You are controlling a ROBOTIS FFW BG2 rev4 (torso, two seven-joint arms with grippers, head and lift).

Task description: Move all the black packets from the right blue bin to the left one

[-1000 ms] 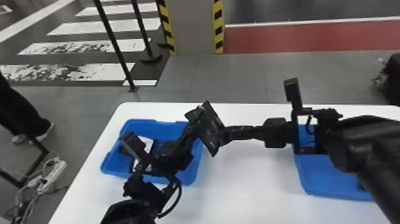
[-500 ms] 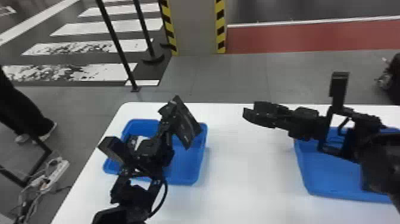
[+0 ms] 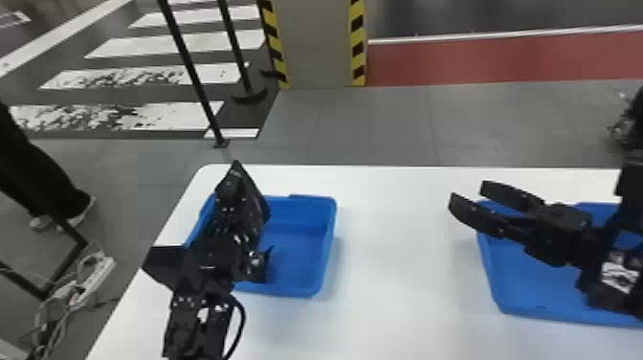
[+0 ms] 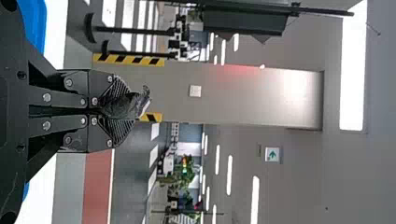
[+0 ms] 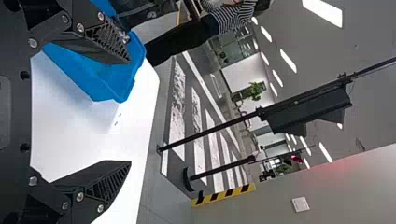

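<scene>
White worktop (image 3: 406, 287), striped floor (image 3: 129, 47) behind | our left claw (image 3: 231, 190) pinches a black packet (image 3: 253, 198) over the left bin (image 3: 299, 258) | our right claw (image 3: 466, 196) spread wide near the right bin (image 3: 531, 292)

long ceiling lights (image 4: 354, 93) are glaring white in both wrist views. white table (image 3: 406, 268) is reflecting brightly, left blue bin (image 3: 301, 286) is casting a soft shadow, pillar (image 4: 233, 100) is showing a bright patch and reddish glow.
</scene>
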